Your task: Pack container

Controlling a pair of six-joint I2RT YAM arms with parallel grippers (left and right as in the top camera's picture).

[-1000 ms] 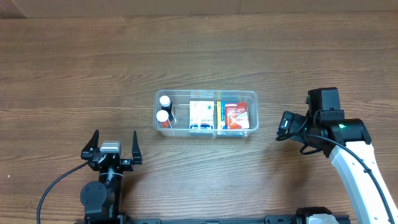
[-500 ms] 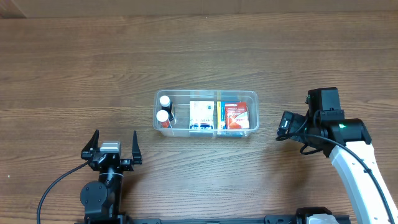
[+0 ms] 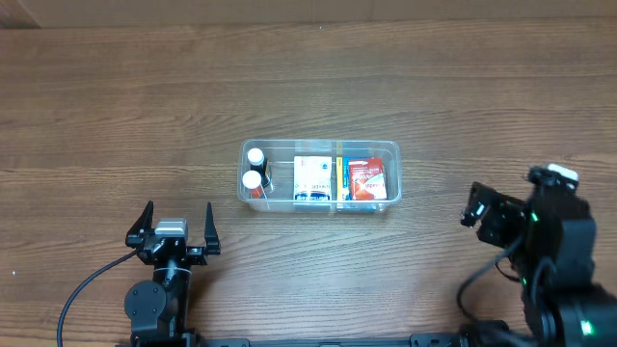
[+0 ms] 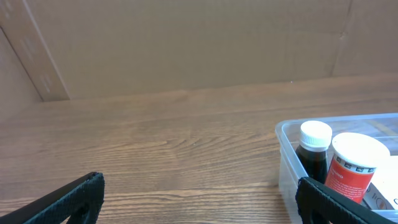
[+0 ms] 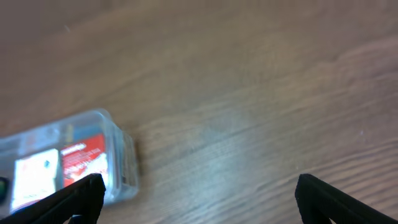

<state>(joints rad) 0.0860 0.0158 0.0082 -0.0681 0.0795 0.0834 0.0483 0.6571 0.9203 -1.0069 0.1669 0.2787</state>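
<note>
**A:** Where is the container?

**B:** The container (image 3: 318,144) lies on the table (image 3: 308,67) near the middle of the overhead view. Its long side runs from 9 to 3 o'clock, and neither arm touches it.

**A:** What does it hold?

**B:** Two white-capped bottles stand upright at its 9 o'clock end. The dark bottle (image 3: 254,155) is toward 12 and the red-label bottle (image 3: 253,180) toward 6, just beside each other. A white packet (image 3: 310,180) fills the middle and a red packet (image 3: 365,180) the 3 o'clock end. A thin yellow strip (image 3: 338,178) stands between the two packets.

**A:** And the left gripper?

**B:** The left gripper (image 3: 178,210) rests at 7 o'clock from the container, well apart from it. Its jaws are spread wide with nothing between them. In its wrist view the fingers (image 4: 68,198) frame bare wood. The container's corner (image 4: 283,134) shows at 3 o'clock with the dark bottle (image 4: 314,152) and red-label bottle (image 4: 351,165) inside. A brown wall (image 4: 186,43) closes off the background.

**A:** The right one?

**B:** The right gripper (image 3: 479,214) hangs at 4 o'clock from the container, clear of it. Its wrist view is blurred, yet the fingers (image 5: 74,198) sit at opposite edges, so the jaws gape wide and hold nothing. The container (image 5: 127,155) shows at 8 o'clock there, with the red packet (image 5: 81,163) and white packet (image 5: 34,177) seen through its wall.
</note>
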